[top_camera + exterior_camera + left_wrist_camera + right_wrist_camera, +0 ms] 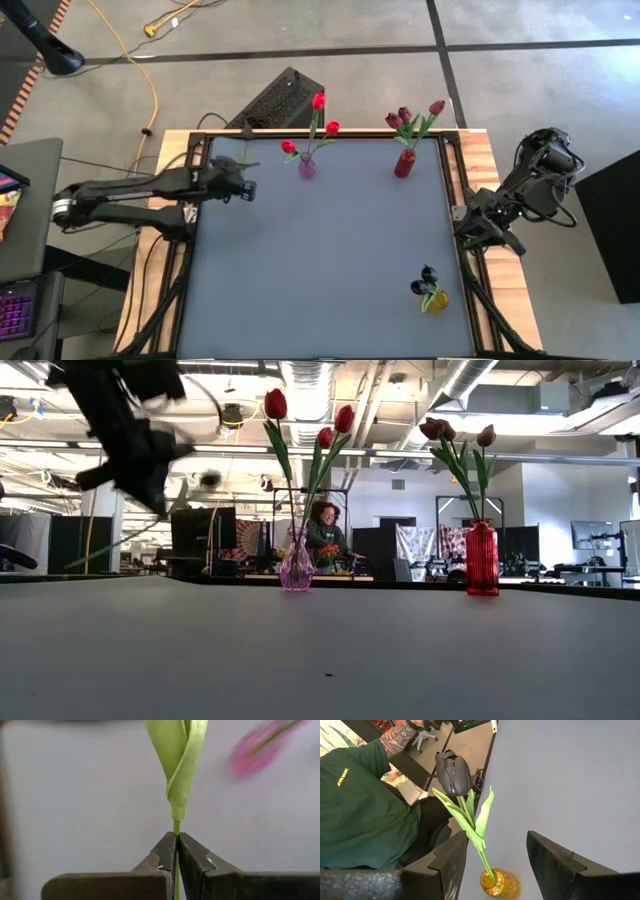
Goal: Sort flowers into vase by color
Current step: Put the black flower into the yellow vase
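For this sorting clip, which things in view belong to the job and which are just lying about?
Job:
- left pincer, shut on a green-stemmed flower
- pink vase with red tulips
- red vase with maroon tulips
- yellow vase with two black tulips
- right pincer, open, at the table's right edge

Lying about:
- yellow cable on the floor
- keyboard
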Controlling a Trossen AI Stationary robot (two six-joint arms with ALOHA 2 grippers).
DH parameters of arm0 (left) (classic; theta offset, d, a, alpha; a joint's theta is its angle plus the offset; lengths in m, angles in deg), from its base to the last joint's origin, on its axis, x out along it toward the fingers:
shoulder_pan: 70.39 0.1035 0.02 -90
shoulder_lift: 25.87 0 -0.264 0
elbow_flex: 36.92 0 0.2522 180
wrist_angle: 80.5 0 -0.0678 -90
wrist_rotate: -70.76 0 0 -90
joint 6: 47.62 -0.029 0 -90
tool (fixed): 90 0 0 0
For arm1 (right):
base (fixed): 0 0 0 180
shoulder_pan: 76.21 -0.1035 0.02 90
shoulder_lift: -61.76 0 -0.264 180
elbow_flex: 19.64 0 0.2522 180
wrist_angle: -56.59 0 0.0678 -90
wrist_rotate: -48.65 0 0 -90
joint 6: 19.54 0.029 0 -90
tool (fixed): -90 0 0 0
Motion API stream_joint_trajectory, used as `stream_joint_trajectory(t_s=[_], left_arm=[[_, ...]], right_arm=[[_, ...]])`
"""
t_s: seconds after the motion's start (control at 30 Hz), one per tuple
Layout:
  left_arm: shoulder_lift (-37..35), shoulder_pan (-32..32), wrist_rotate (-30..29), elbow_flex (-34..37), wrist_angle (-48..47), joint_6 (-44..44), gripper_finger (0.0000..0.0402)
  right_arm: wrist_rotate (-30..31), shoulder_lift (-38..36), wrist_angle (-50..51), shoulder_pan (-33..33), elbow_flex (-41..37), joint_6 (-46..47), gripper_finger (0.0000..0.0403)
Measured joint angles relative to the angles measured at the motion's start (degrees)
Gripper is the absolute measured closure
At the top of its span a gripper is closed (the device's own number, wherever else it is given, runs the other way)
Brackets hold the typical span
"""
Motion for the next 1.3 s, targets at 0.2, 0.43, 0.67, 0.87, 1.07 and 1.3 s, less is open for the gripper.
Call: stream_joint_trajectory(t_s=[0.2,0.43,0.67,0.87,1.07,1.3], left_arm=[[-8.0,-5.3,-3.6,-0.1,19.3,-5.4,0.0401],[-8.0,-11.9,2.1,-0.1,43.7,-19.7,0.0401],[-1.6,-20.1,11.8,-0.2,63.9,-30.4,0.0401],[5.8,-26.2,17.9,-0.7,77.6,-36.7,0.0401],[14.5,-30.4,18.0,-6.2,80.0,-38.3,0.0401],[26.0,-33.9,22.1,-18.7,77.9,-44.2,0.0401]], right_arm=[[0.4,0.4,-0.5,0.0,0.0,0.0,0.0171],[0.4,1.2,-0.5,0.0,0.0,0.0,0.0171],[0.5,1.2,-0.5,0.0,0.0,0.0,0.0171],[0.6,1.2,-0.6,0.0,0.0,0.0,0.0171],[0.6,1.2,-5.4,0.0,0.0,0.0,0.0171],[0.7,1.2,-13.5,0.0,0.0,-0.1,0.0171]])
